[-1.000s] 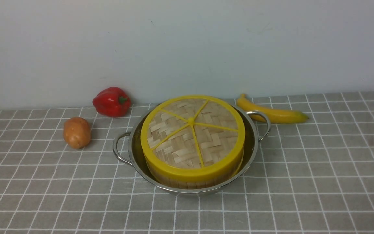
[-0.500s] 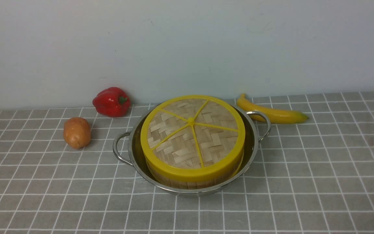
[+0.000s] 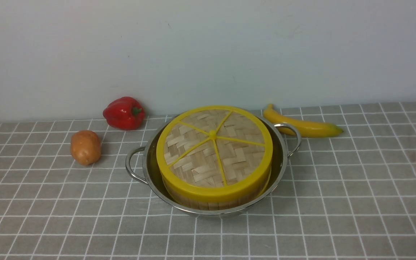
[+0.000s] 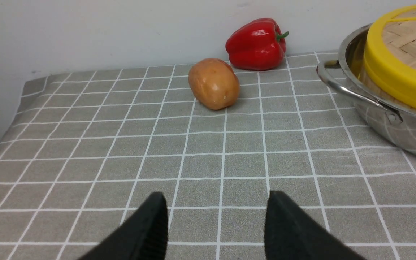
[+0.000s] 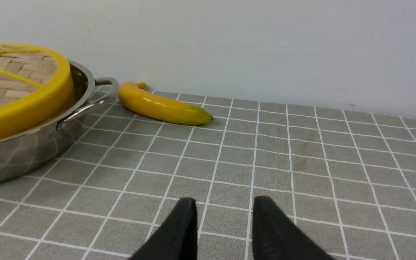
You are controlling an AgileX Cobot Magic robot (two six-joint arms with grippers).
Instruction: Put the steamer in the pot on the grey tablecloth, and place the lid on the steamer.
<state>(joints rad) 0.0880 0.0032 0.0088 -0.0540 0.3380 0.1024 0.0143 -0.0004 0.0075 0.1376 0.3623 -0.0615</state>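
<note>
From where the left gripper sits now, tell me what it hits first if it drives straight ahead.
Probably the potato: it lies roughly in line beyond the open left gripper, with only bare tablecloth between them. The red pepper sits further back. Depth is hard to judge.

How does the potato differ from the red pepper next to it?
The potato is matte tan-brown and a smooth oval; the red pepper is glossy red, lobed, with a green stem. The potato lies nearer the robot, out on the grey tablecloth; the pepper sits back by the wall. Both lie to the left of the pot, apart from each other, touched by neither gripper.
</note>
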